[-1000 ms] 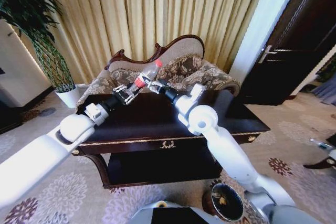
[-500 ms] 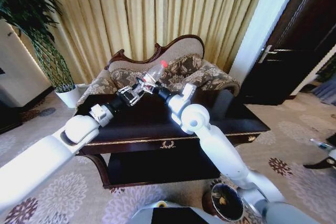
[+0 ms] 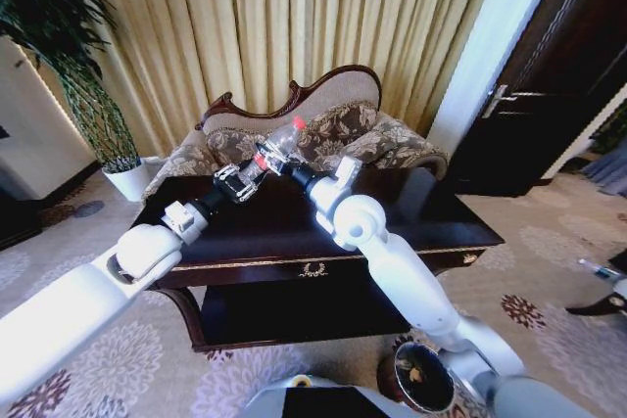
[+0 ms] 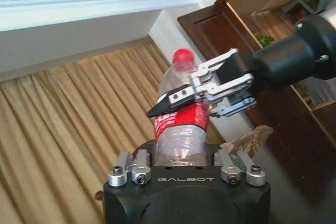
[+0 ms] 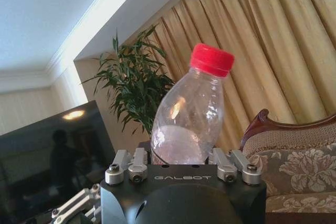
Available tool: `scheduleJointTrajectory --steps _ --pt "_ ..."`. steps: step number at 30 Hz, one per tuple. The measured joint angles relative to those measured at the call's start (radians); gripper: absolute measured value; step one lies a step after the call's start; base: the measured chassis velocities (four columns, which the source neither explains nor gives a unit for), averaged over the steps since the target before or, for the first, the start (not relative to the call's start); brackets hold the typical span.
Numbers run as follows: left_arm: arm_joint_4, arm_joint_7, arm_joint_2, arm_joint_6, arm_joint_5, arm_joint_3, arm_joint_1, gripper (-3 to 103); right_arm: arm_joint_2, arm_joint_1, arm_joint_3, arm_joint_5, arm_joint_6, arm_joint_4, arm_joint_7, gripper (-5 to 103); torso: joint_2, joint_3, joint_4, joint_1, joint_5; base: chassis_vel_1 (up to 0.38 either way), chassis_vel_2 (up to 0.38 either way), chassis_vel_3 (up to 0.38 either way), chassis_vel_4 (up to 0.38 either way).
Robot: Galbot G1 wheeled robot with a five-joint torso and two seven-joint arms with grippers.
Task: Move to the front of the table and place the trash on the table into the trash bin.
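Above the dark table, both grippers meet on the plastic bottle. Right gripper clamps its labelled waist; left gripper grips its base. You handle a light, crushable, slippery shell; hold the waist.

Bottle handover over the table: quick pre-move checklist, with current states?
1. Bottle off the table: ok, it is held in the air above the far side.
2. Right gripper on the bottle: ok, its fingers clamp the red label in the left wrist view.
3. Left gripper released: cannot tell, the bottle's base sits between its fingers but contact is hidden.
4. Cap on: ok, red cap seated.
5. Trash bin reachable: ok, open on the floor by the right arm's base, some litter inside.
6. Other trash on the table: cannot tell, the arms cover part of the top.
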State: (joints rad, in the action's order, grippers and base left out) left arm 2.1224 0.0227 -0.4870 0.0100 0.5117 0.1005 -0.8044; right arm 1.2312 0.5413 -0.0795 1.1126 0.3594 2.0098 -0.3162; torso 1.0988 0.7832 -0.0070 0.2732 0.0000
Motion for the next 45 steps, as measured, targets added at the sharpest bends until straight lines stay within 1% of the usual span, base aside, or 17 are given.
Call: scheduleJointTrajectory --steps 3,6,7,10,13,21,23,24,27,28,30,31,33,37,42,44,45 --pt "0.004 0.007 -0.002 0.01 0.003 0.0 0.001 62 -0.014 0.004 0.003 -0.002 -0.001 0.007 0.002 41 0.0 0.0 -0.0001 0.0 0.0 0.0 0.0 0.0 0.0" --pt "0.009 0.012 -0.003 0.016 0.004 0.0 -0.001 62 -0.024 0.009 0.008 -0.001 -0.001 0.013 0.002 35 0.0 0.0 -0.0001 0.0 -0.0001 0.0 0.0 0.0 0.0" --pt "0.011 0.014 -0.004 0.018 0.004 0.0 -0.005 78 -0.029 0.012 0.014 -0.001 -0.001 0.016 0.002 32 0.0 0.0 0.0 0.0 0.0 0.0 0.0 0.0 0.0" --pt "0.008 0.03 -0.007 0.019 0.003 0.021 -0.022 84 -0.037 0.024 0.039 -0.002 0.002 0.015 0.001 27 0.0 0.0 -0.0001 0.0 0.0001 0.0 0.0 0.0 0.0" --pt "-0.021 0.052 -0.017 0.026 0.017 0.076 -0.05 98 -0.049 0.045 0.083 -0.015 0.005 -0.003 0.016 27 0.0 0.0 0.0001 0.0 0.0 0.0 0.0 0.0 0.0" --pt "-0.099 0.073 -0.03 0.067 0.082 0.2 -0.048 100 -0.074 0.079 0.146 -0.11 -0.025 -0.046 0.026 27 0.0 0.0 -0.0001 0.0 0.0 0.0 0.0 0.0 0.0" --pt "-0.124 0.088 -0.039 0.1 0.117 0.259 -0.056 100 -0.088 0.093 0.162 -0.21 -0.043 -0.064 0.027 27 0.0 0.0 -0.0001 0.0 0.0001 0.0 0.0 0.0 0.0" --pt "-0.124 0.088 -0.039 0.1 0.117 0.259 -0.056 100 -0.088 0.093 0.162 -0.21 -0.043 -0.064 0.027 27 0.0 0.0 -0.0001 0.0 0.0001 0.0 0.0 0.0 0.0" --pt "-0.19 0.144 -0.073 0.149 0.188 0.334 -0.058 100 -0.103 0.106 0.165 -0.408 -0.065 -0.098 0.019 27 0.0 0.0 -0.0001 0.0 -0.0001 0.0 0.0 0.0 0.0" --pt "-0.19 0.144 -0.073 0.149 0.188 0.334 -0.058 100 -0.103 0.106 0.165 -0.408 -0.065 -0.098 0.019 27 0.0 0.0 -0.0001 0.0 -0.0001 0.0 0.0 0.0 0.0" --pt "-0.23 0.187 -0.084 0.197 0.235 0.391 -0.065 100 -0.109 0.114 0.17 -0.522 -0.05 -0.128 -0.013 27 0.0 0.0 0.0002 0.0 -0.0001 0.0 0.0 0.0 0.0" --pt "-0.23 0.187 -0.084 0.197 0.235 0.391 -0.065 100 -0.109 0.114 0.17 -0.522 -0.05 -0.128 -0.013 27 0.0 0.0 0.0002 0.0 -0.0001 0.0 0.0 0.0 0.0" --pt "-0.252 0.21 -0.076 0.216 0.261 0.428 -0.083 100 -0.118 0.131 0.18 -0.589 -0.041 -0.147 -0.023 27 0.0 0.0 0.0003 0.0 -0.0001 0.0 0.0 0.0 0.0" --pt "-0.291 0.244 -0.059 0.227 0.285 0.45 -0.108 100 -0.13 0.157 0.203 -0.637 -0.037 -0.172 -0.034 27 0.0 0.0 0.0001 0.0 0.0 0.0 0.0 0.0 0.0" --pt "-0.333 0.25 -0.053 0.249 0.326 0.451 -0.117 100 -0.143 0.173 0.232 -0.668 -0.037 -0.196 -0.045 27 0.0 0.0 0.0001 0.0 0.0 0.0 0.0 0.0 0.0" --pt "-0.34 0.247 -0.043 0.302 0.376 0.459 -0.117 100 -0.167 0.191 0.263 -0.67 -0.025 -0.19 -0.056 27 0.0 0.0 0.0001 0.0 0.0 0.0 0.0 0.0 0.0" --pt "-0.34 0.247 -0.043 0.302 0.376 0.459 -0.117 100 -0.167 0.191 0.263 -0.67 -0.025 -0.19 -0.056 27 0.0 0.0 0.0001 0.0 0.0 0.0 0.0 0.0 0.0"
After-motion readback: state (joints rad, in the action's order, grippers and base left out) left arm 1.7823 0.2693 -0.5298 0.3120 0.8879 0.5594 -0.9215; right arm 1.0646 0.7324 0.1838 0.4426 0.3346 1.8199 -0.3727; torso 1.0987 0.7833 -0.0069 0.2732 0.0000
